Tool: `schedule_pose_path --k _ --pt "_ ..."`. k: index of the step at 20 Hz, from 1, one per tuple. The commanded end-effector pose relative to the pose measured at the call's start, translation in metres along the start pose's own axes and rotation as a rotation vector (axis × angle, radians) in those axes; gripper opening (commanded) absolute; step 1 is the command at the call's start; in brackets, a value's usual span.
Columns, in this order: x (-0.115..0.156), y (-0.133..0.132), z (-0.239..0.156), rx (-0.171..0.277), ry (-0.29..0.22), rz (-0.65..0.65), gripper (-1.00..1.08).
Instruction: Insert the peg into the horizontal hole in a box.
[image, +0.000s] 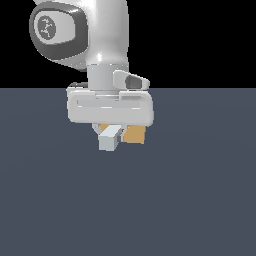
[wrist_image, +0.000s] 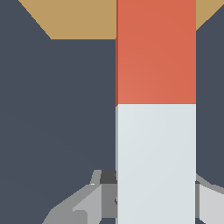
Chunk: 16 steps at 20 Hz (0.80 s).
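Exterior view: the white Panda arm (image: 107, 35) reaches down over the dark blue-grey bench (image: 190, 200), with the gripper (image: 111, 131) low above the surface. The peg (image: 109, 139) projects from beneath the gripper body, its pale grey-white end facing the camera. The tan box (image: 135, 134) sits directly behind the gripper, mostly hidden by it, with one portion visible toward the exterior view's right of the peg and a sliver on the other side. The horizontal hole cannot be seen in this view.

Wrist view: the peg (wrist_image: 155, 109) runs lengthwise away from the camera. The pale grey-white section lies nearest the gripper (wrist_image: 155, 197), and the red-orange section extends toward the box (wrist_image: 74, 19). The jaws stand on either side of the pale section and pinch it, one grey finger (wrist_image: 87, 205) visible on each flank. The red-orange end overlaps the tan face of the box in this picture. Whether the tip touches or has entered the box cannot be determined, as the peg covers that area.
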<state>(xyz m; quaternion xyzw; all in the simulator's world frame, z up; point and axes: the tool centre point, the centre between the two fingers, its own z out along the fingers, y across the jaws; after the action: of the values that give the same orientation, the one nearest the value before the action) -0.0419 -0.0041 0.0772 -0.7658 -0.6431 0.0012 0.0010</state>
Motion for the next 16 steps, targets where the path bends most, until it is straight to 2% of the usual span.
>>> schedule_pose_path --k 1,10,16 --pt "0.011 0.0 -0.001 -0.003 0.001 -0.002 -1.0" --pt "0.074 0.0 -0.002 -0.004 0.001 -0.002 -1.0" --pt "0.09 0.001 -0.002 -0.004 0.001 -0.002 -1.0"
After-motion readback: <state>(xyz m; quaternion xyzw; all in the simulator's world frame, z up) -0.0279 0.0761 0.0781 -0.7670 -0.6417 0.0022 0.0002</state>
